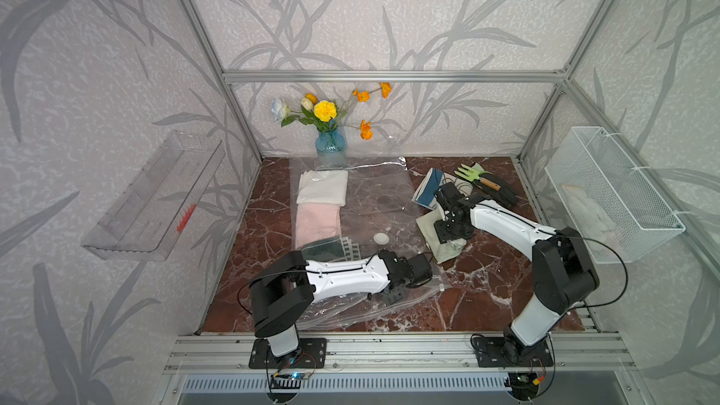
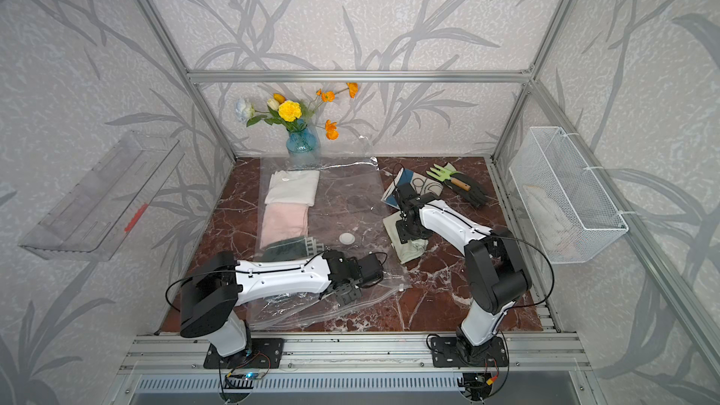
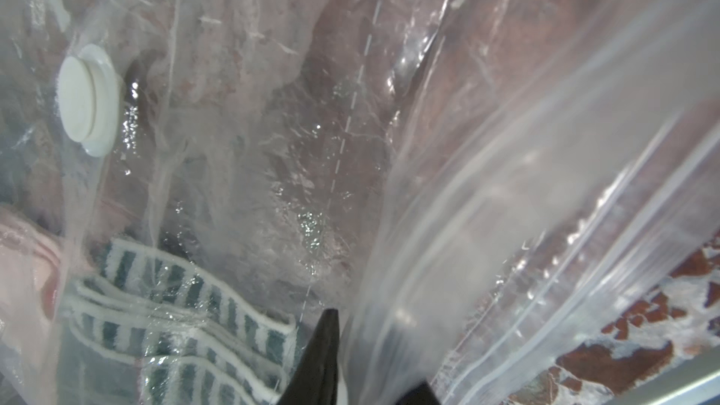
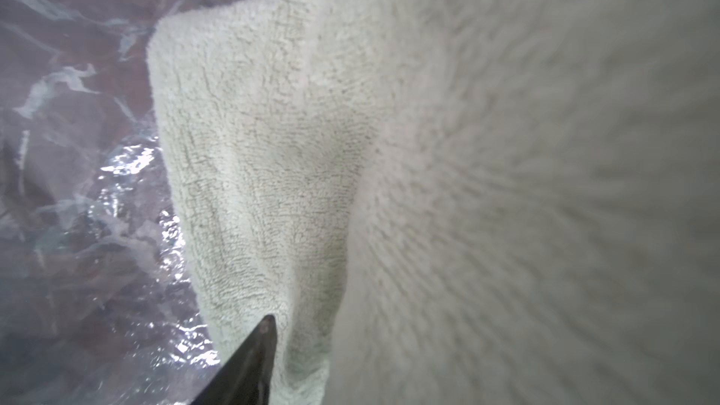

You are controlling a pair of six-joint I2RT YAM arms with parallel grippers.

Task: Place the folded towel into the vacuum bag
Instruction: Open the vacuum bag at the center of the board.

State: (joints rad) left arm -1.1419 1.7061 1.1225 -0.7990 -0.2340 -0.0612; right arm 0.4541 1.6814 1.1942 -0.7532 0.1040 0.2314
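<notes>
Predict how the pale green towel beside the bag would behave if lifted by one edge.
The towel would probably sag and unfold, since it lies rumpled in soft folds. Its fluffy pile, clear in the right wrist view, suggests it is light and grips well. Pushed, it would likely bunch up rather than slide across the table.

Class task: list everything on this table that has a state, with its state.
vacuum bag: on table, holding three towels
valve cap: fitted on bag
white towel: folded, inside bag
pink towel: folded, inside bag
striped towel: folded, inside bag
pale green towel: folded, outside bag, at right fingers
vase: upright, holding flowers
</notes>
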